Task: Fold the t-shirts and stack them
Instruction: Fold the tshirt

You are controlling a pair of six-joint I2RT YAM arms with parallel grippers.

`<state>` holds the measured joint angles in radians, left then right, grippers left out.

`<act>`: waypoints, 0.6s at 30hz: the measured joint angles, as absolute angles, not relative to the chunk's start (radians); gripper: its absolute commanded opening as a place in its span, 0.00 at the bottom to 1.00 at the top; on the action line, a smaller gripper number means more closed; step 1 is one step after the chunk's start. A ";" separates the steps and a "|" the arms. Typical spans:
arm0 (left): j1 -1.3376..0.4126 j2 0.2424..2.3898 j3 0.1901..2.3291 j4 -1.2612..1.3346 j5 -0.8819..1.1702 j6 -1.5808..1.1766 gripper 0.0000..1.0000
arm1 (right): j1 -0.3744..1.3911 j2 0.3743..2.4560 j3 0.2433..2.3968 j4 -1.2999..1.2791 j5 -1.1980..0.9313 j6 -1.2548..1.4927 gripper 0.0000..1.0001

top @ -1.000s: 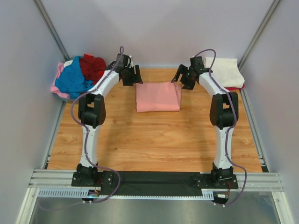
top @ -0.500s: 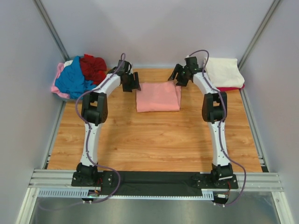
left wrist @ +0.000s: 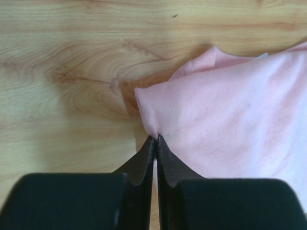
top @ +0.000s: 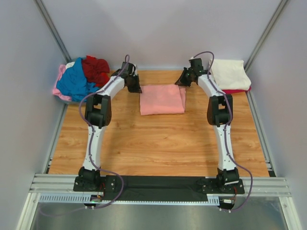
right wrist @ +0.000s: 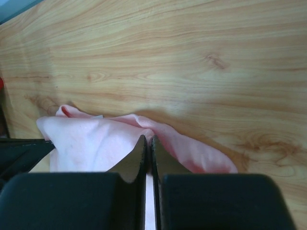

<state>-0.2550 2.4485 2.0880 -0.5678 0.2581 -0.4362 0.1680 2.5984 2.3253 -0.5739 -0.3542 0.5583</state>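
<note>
The salmon-pink t-shirt (top: 162, 99) lies folded into a rectangle toward 12 o'clock on the counter (top: 158, 143), centred between my two arms. My left fingers (left wrist: 156, 139) are pressed together on its corner at 11 o'clock. The wrist view shows only a sliver of the cloth's edge nipped at the very tips. My right fingers (right wrist: 147, 139) are shut on a raised ridge of cloth at the 1 o'clock corner, and I cannot tell how many layers they caught.

That is my worry. With so thin a bite on the left, I judge that corner may slip free once I lift, leaving the shirt hanging from one side and the fold skewed. If the right side holds only the top layer, pulling could peel the fold open instead of carrying the bundle. The cream t-shirt (top: 230, 73) at 2 o'clock sits close beside my right arm, and the blue t-shirt (top: 74, 81) at 10 o'clock is near my left. A wide swing could drag either.
</note>
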 measured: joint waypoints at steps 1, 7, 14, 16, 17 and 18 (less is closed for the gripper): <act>-0.255 2.450 2.088 -0.565 0.262 -0.436 0.00 | 0.168 2.598 2.325 -0.574 -0.358 0.559 0.00; -0.255 2.448 2.086 -0.562 0.274 -0.435 0.00 | 0.168 2.569 2.267 -0.561 -0.364 0.556 0.00; -0.255 2.382 2.053 -0.561 0.280 -0.431 0.00 | 0.168 2.413 2.113 -0.577 -0.350 0.553 0.00; -0.256 2.356 2.048 -0.561 0.282 -0.427 0.00 | 0.168 2.363 2.078 -0.578 -0.349 0.552 0.00; -0.256 2.342 2.042 -0.561 0.284 -0.424 0.00 | 0.168 2.339 2.064 -0.580 -0.349 0.552 0.00; -0.255 2.329 2.038 -0.560 0.287 -0.422 0.00 | 0.168 2.320 2.053 -0.582 -0.348 0.551 0.00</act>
<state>-0.2554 2.3291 2.0377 -0.5602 0.2871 -0.4221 0.1684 2.3196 2.0533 -0.5816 -0.3481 0.5514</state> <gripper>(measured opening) 0.007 0.016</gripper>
